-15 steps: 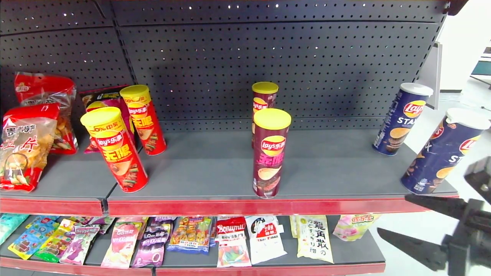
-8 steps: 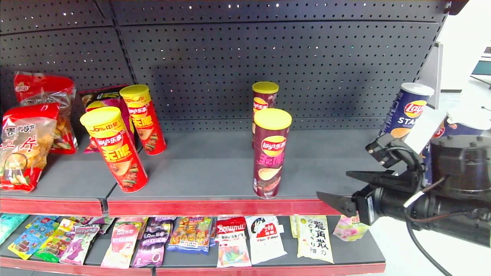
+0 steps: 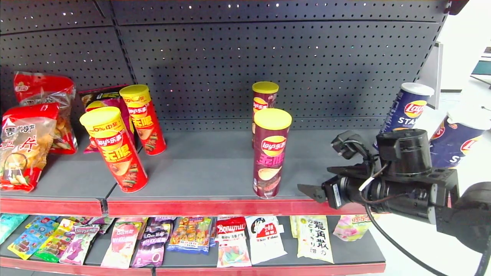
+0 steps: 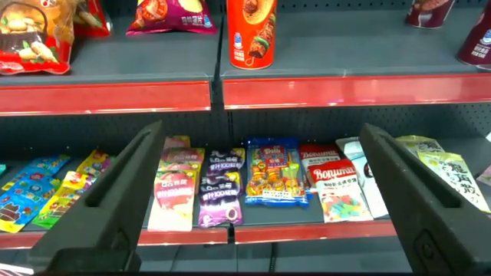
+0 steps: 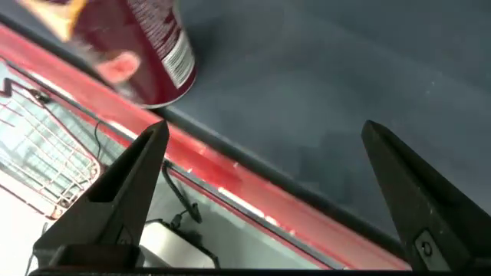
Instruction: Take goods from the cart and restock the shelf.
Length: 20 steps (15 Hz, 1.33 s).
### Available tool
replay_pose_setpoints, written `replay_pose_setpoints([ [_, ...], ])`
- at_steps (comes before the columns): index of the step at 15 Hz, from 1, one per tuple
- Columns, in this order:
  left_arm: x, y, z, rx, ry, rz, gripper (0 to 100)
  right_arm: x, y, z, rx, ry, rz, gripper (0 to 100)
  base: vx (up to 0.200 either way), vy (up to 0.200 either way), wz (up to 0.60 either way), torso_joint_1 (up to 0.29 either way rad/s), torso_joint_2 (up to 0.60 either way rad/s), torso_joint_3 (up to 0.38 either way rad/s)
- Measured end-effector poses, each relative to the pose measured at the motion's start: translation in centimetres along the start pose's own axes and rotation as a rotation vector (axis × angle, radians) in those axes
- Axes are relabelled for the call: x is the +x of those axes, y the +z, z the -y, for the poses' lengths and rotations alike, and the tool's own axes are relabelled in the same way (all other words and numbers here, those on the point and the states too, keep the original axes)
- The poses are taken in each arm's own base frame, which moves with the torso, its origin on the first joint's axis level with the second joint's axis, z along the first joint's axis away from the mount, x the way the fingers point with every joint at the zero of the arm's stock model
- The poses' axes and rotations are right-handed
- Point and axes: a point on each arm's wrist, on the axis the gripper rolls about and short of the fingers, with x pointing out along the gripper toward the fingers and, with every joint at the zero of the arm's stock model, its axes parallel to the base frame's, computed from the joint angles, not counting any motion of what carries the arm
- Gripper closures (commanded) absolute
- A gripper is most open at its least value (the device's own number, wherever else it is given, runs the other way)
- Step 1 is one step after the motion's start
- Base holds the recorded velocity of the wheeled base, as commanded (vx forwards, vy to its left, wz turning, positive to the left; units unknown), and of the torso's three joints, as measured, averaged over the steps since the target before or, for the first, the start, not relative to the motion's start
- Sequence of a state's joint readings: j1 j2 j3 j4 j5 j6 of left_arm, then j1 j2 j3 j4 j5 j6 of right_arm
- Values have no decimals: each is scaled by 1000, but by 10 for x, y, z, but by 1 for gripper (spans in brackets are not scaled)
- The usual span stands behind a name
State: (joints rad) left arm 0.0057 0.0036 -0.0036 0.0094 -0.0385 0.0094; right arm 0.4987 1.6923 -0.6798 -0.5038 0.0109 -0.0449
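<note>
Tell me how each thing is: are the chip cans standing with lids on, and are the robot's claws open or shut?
Front maroon can: standing, yellow lid on.
Back maroon can: standing, lid on.
Front red can: standing, lid on.
Back red can: standing, lid on.
Farther blue can: white lid on, bottom hidden.
Nearer blue can: white lid on, bottom hidden.
Right gripper: open, empty.
Left gripper: open, empty.

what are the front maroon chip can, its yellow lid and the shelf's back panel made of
Front maroon can: probably a cardboard tube with a printed wrap, slightly glossy; the print runs right around its straight side.
Lid: looks like plastic, smooth and evenly yellow with a dull finish.
Back panel: most likely painted sheet metal, matte dark grey, punched with regular rows of small holes.
</note>
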Motion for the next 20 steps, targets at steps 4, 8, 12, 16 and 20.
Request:
replay_pose_setpoints([
  [4,0,0,0,0,0,0,0,16,-3,4,3,-11,-31,0,0,0,0,0,0,0],
  [8,0,0,0,0,0,1,0,29,-2,4,-2,-22,-42,0,0,0,0,0,0,0],
  [12,0,0,0,0,0,0,0,40,-2,3,-18,-19,-52,0,0,0,0,0,0,0],
  [16,0,0,0,0,0,0,0,51,0,2,-28,-20,-54,0,0,0,0,0,0,0],
  [20,0,0,0,0,0,0,0,56,-2,0,-42,-13,-68,0,0,0,0,0,0,0],
])
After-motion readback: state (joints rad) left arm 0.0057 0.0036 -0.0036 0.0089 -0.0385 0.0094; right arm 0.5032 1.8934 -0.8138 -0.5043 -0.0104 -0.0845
